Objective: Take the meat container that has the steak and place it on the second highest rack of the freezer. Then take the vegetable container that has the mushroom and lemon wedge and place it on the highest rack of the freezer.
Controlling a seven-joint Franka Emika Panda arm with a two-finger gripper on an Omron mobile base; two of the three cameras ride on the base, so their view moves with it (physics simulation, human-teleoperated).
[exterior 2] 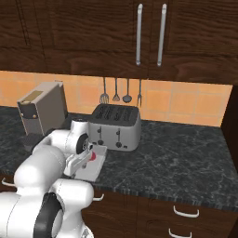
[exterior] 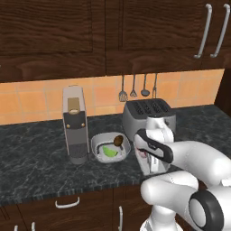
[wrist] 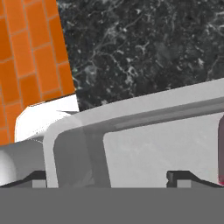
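Note:
The meat container (exterior 2: 93,171) is a white tray on the dark counter in front of the toaster, with the red steak (exterior 2: 93,157) in it. In the hand view its rim (wrist: 131,114) runs just ahead of my gripper (wrist: 109,177), and the steak (wrist: 221,148) peeks in at the right edge. The gripper is open and low over the tray's end, one fingertip outside the end wall and one over the inside, holding nothing. The vegetable container (exterior: 110,147) holds the brown mushroom (exterior: 118,140) and the green lemon wedge (exterior: 109,151), left of my hand. The freezer and its racks are out of view.
A grey toaster (exterior: 149,116) stands close behind the meat container. A coffee machine (exterior: 75,126) stands left of the vegetable container. Utensils (exterior: 133,90) hang on the orange tiled wall. Dark cabinets (exterior 2: 148,32) hang overhead. The counter edge (exterior 2: 153,188) runs just in front.

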